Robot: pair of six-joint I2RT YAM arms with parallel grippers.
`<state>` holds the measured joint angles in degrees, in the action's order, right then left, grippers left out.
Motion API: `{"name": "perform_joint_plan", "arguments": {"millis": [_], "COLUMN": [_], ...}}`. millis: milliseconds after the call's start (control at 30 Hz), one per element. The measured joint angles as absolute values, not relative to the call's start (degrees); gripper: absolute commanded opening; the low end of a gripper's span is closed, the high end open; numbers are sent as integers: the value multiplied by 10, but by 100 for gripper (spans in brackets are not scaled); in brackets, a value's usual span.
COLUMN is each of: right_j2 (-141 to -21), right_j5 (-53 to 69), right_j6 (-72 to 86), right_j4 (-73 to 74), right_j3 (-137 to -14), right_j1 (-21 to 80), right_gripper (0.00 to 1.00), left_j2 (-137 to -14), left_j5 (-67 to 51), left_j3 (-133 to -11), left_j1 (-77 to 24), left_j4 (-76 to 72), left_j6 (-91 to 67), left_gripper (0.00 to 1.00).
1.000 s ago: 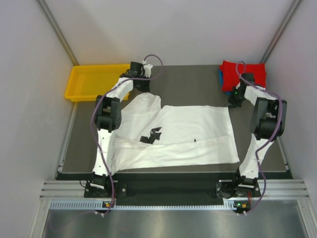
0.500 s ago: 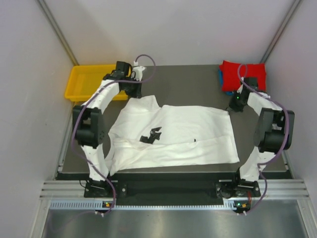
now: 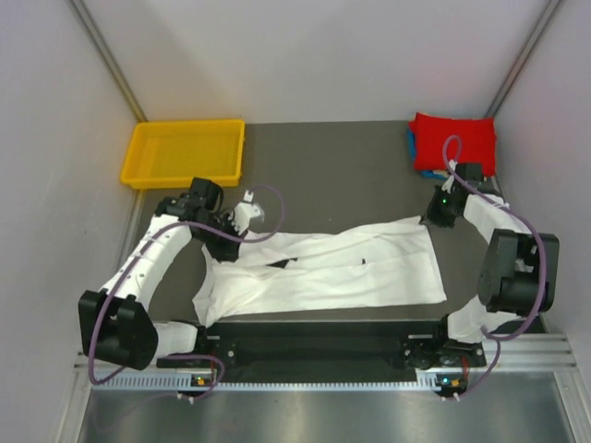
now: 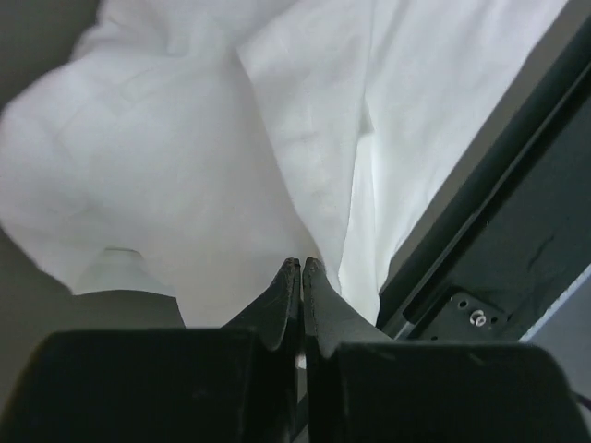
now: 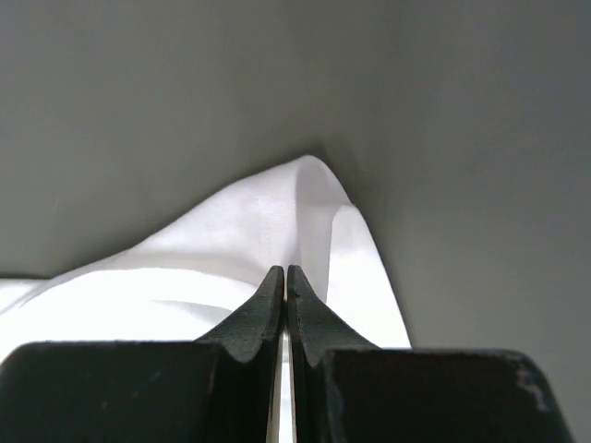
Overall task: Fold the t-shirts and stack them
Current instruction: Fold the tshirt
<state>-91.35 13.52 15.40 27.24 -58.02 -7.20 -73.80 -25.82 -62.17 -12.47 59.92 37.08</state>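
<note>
A white t-shirt [image 3: 369, 268] lies across the dark table as a long, partly folded band. My left gripper [image 3: 223, 247] is shut on its left end, and the left wrist view shows the closed jaws [image 4: 302, 264] tight against the white cloth [image 4: 185, 166]. At the far right corner of the shirt, my right gripper [image 3: 431, 220] is also shut; in the right wrist view the cloth [image 5: 231, 231] rises in a peak at the closed tips [image 5: 285, 269]. A folded red t-shirt [image 3: 454, 138] sits at the far right corner on top of a blue one [image 3: 411, 144].
A yellow plastic tray [image 3: 138, 157] stands at the far left of the table. The black front rail [image 3: 323, 328] runs along the near edge, just below the shirt. Pale side walls close in on both sides.
My left arm swung from beside the yellow tray toward the near edge, closing and dragging the shirt's far left part over itself. The right gripper closed on the far right corner.
</note>
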Motion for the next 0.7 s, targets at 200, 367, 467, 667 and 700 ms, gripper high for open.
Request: {"name": "perform_joint_plan", "arguments": {"millis": [200,367,467,667,700], "right_j2": [-873,-844,-836,-805,-792], "right_j5": [137,131,125,96,90], "right_j6": [154,155,156,161,162], "right_j4": [268,274,283,307,312], "right_j3": [-527,-484,-458,-416,-411], "right_j1": [-69,-69,-69,-69,-69], "right_gripper": [0,0,4,34,39], "left_j2": [-732,-735,-738,-758,-761], "left_j5": [-226,-205,-198,-201,-201], "left_j3": [-522,-510,-503,-505,-509], "left_j1": [-127,-127,-127,-127,-127], "left_j4": [610,608,608,642,656], "left_j6": [436,467,484,533,544], "left_gripper": [0,0,20,63,66]}}
